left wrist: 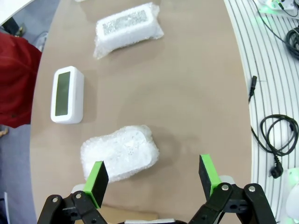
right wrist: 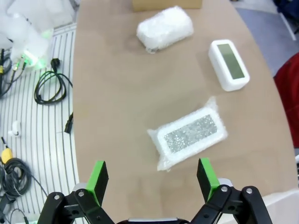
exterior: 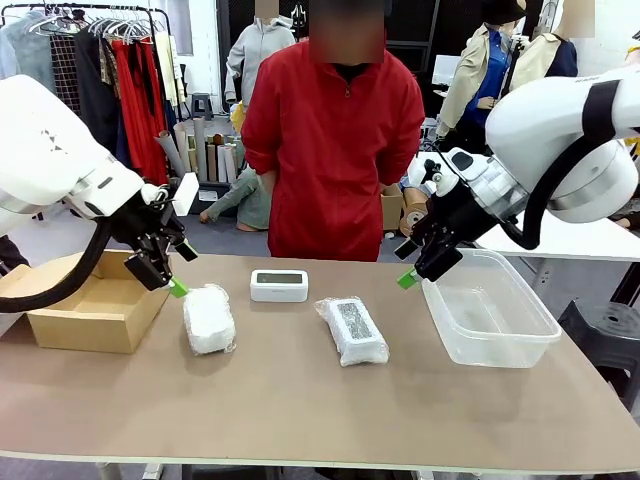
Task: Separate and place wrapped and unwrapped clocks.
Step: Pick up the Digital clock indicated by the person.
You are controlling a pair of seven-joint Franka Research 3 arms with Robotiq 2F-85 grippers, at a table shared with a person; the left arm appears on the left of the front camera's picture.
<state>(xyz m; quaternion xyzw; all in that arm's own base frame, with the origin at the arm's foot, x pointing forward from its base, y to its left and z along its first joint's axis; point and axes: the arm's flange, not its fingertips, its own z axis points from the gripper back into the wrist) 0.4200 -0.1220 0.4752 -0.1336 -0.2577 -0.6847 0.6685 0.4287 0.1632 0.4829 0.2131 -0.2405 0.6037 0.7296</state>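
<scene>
The three clocks lay in a loose row on the bench (exterior: pixel 300 420). A bubble-wrapped clock (exterior: pixel 209 318) was at my left, the bare white clock (exterior: pixel 279 285) sat a little farther toward the person, and a second wrapped clock (exterior: pixel 352 330) was near the middle, its speckled face showing through the film. I judged the wrapped ones light and squashy outside with a stiff core, and the film likely to slide. I would pinch each across its short width at mid-length. The bare one looked hard, smooth and slippery, best taken across its narrow sides, away from the screen. My left hand (left wrist: pixel 153 168) hung high near the first bundle with its fingers spread wide, holding nothing. My right hand (right wrist: pixel 152 169) hung above and near the second, likewise spread and empty. The cardboard box (exterior: pixel 90 310) sat at my far left, and the clear tub (exterior: pixel 490 320) at my right.
</scene>
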